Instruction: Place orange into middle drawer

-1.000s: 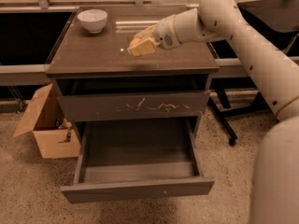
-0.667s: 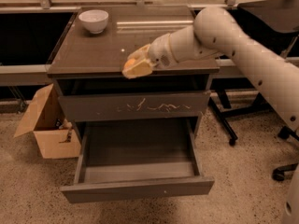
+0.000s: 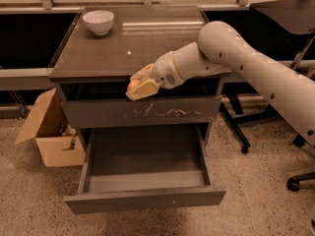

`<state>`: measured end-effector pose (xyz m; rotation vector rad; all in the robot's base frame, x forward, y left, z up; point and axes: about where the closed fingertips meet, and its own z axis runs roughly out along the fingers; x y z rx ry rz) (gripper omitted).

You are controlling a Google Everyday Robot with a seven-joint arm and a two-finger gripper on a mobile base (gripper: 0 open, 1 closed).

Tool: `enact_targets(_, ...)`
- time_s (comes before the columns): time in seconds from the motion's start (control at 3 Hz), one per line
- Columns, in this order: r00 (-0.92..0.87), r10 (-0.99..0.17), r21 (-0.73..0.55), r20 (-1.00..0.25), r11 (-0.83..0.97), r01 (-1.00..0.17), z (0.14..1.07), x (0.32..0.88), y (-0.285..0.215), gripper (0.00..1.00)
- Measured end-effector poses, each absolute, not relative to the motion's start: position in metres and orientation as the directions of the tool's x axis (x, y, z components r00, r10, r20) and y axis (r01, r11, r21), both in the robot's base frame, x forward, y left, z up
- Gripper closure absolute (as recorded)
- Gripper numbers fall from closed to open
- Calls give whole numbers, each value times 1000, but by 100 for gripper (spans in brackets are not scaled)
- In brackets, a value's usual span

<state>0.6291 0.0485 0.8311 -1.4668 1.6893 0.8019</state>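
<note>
Stretching over cabinet [image 3: 93,58] edge, arm angled down, tool [image 3: 141,87] clasping orange [image 3: 132,85] above open middle drawer [image 3: 145,201].

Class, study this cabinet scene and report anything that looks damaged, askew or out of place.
The upper drawer front bears pale scratches, the one clear sign of damage. A cardboard box stands on the floor beside the cabinet, flap open. The hand, gripping the orange, is at the cabinet's front edge, higher than the open middle drawer.
</note>
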Motion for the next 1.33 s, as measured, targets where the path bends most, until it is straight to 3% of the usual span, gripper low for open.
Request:
enact_targets(1.0, -168, -634, 182, -755, 43, -982, 659, 563, 83, 100)
enact_targets(1.33, -179, -698, 180, -693, 73, -981, 603, 549, 84, 100)
